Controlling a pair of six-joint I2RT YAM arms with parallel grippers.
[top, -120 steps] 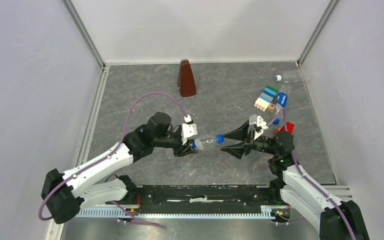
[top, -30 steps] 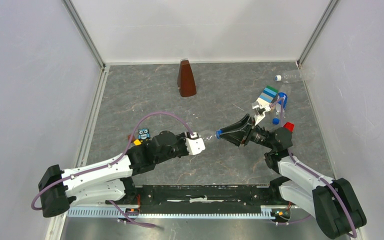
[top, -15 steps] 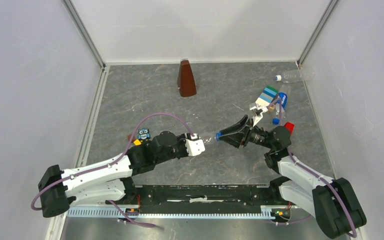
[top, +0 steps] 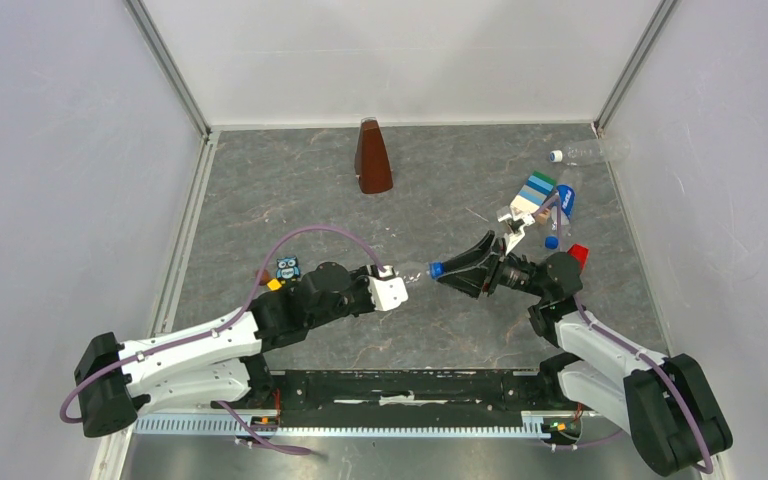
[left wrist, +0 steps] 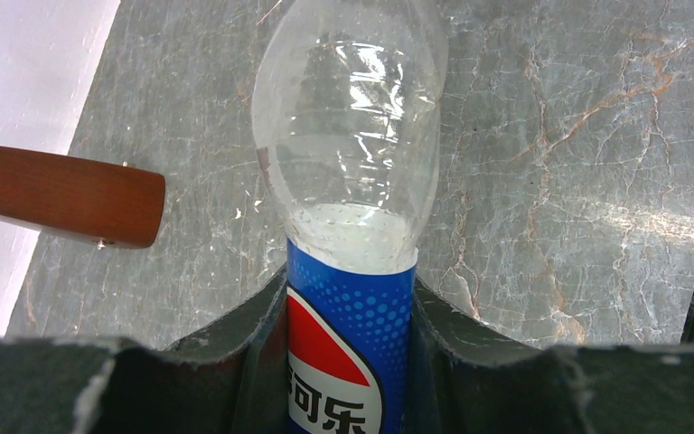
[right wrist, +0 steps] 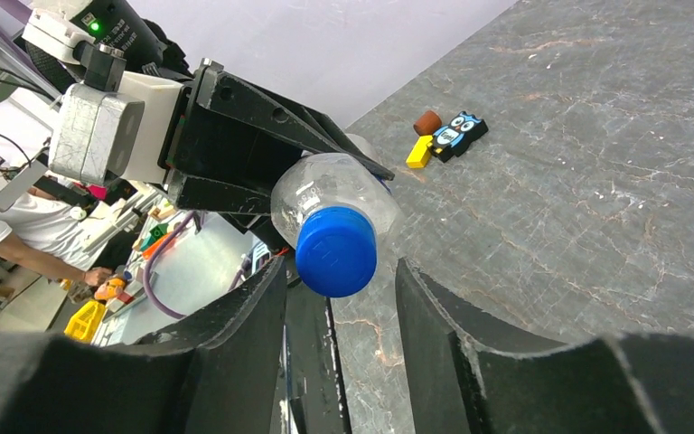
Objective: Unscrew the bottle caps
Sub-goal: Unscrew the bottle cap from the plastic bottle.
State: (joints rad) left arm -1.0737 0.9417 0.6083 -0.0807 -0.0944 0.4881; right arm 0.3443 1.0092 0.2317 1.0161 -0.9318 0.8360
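Since 4 s ago the right gripper (right wrist: 338, 274) went from wider open to partly open, still straddling the blue cap (right wrist: 335, 250). Jaws spread, seemingly not touching, so probably a re-grip between turns; cap not off yet. Left gripper (left wrist: 350, 294) pinches the held bottle (left wrist: 351, 172) by its label, above the bench (top: 440, 190). 3 bottles: 1 held, labelled bottle (top: 564, 200) and unlabelled bottle (top: 588, 152) far right. 3 caps: second blue cap (top: 552, 242), white cap (top: 556, 156).

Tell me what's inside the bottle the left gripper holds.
The bottle looks empty through its clear upper part; the blue label and the left gripper hide the rest.
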